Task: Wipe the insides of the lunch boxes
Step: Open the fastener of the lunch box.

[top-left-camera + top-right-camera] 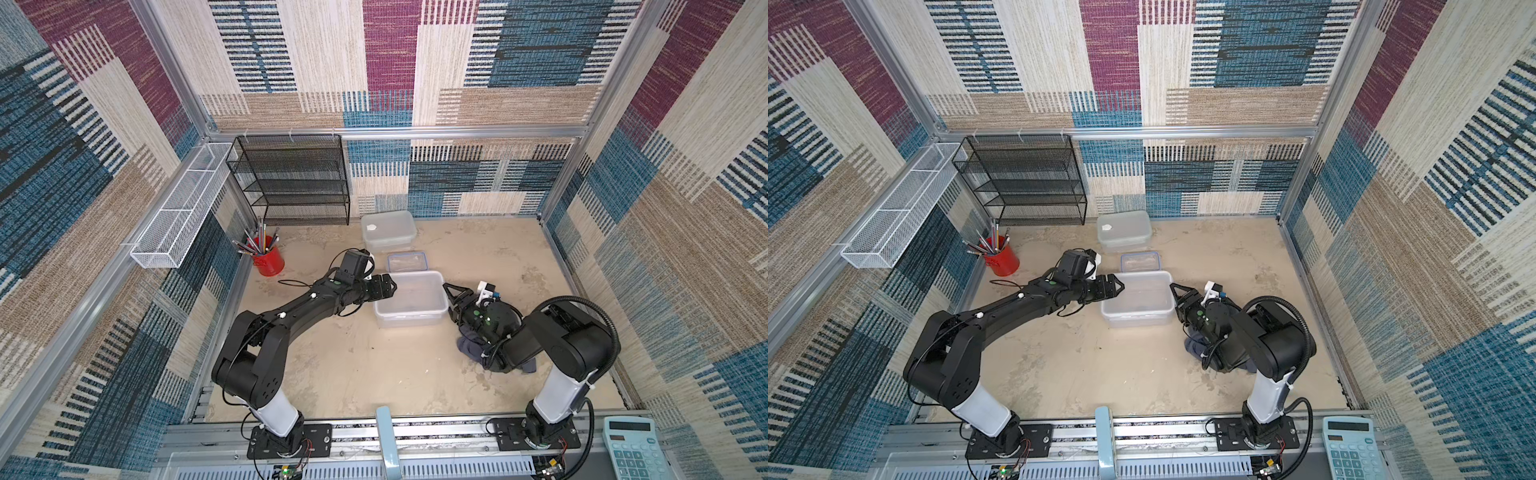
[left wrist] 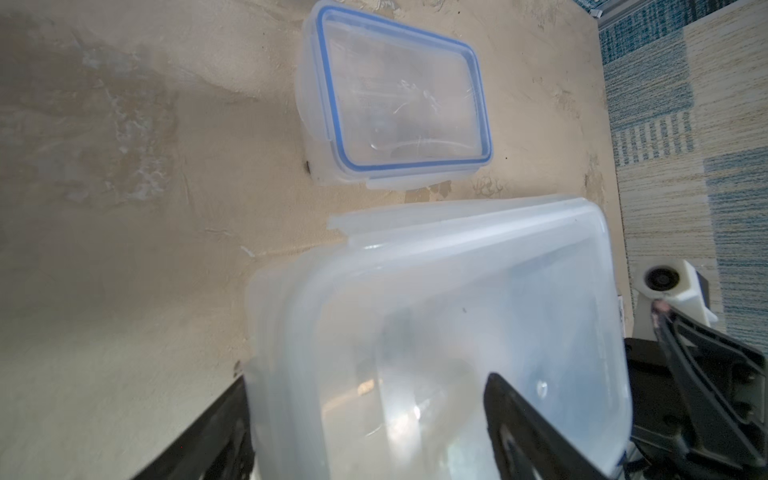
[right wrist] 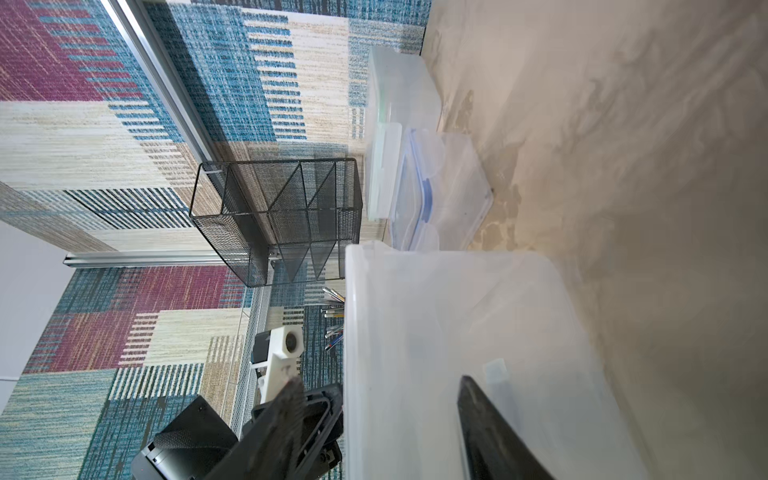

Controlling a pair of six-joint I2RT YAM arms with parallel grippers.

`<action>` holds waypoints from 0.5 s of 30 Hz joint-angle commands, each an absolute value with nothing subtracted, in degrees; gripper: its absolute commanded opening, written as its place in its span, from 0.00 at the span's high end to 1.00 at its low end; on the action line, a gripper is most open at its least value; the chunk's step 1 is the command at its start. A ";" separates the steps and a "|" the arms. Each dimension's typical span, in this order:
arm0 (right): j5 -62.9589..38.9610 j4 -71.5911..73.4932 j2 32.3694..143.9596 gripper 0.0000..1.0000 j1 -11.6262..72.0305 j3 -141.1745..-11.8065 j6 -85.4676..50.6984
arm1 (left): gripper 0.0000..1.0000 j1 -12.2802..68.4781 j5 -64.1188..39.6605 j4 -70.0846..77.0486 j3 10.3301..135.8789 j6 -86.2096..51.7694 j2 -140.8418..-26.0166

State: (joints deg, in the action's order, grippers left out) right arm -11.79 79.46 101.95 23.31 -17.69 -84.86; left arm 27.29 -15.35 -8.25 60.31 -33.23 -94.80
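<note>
Large translucent rectangular plastic tub [image 1: 411, 297] sits at the middle of the tabletop [image 1: 353, 374]. Left gripper [image 1: 392, 289]: jaws spread wide astride one end. Right gripper [image 1: 449, 297]: jaws parted at the other end, gripping nothing I can see. Risk: an uneven squeeze could shove the light tub into the small translucent blue-rimmed plastic box [image 1: 407, 262] just behind.

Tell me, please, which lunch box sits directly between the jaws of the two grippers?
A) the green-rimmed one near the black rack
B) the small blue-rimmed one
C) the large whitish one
C: in a top view the large whitish box has the left gripper at one end and the right gripper at the other, while the blue-rimmed box and the green-rimmed box lie farther back.
</note>
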 commanded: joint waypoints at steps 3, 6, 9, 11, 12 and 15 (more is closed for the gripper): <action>-16.20 93.57 103.96 0.42 24.17 -18.70 -88.66 | 0.15 28.32 -19.43 -10.33 60.38 -33.88 -95.60; -16.00 95.13 105.25 0.44 24.48 -19.06 -89.58 | 0.15 28.56 -19.34 -10.59 60.54 -33.78 -95.91; -15.60 96.98 106.38 0.45 24.69 -19.34 -90.62 | 0.15 28.64 -19.42 -10.74 60.56 -33.75 -96.20; -15.04 98.56 107.15 0.46 24.87 -19.38 -91.33 | 0.15 28.78 -19.51 -10.76 60.64 -33.90 -96.30; -14.75 99.17 107.43 0.46 24.95 -19.26 -91.56 | 0.15 28.91 -19.58 -10.79 60.73 -33.89 -96.36; -13.79 101.29 108.33 0.48 25.21 -19.16 -92.34 | 0.15 29.12 -19.43 -10.80 60.73 -33.93 -96.38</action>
State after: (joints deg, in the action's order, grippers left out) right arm -8.29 80.97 107.00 24.14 -19.33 -89.27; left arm 27.92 -14.59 -7.99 60.86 -33.93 -95.57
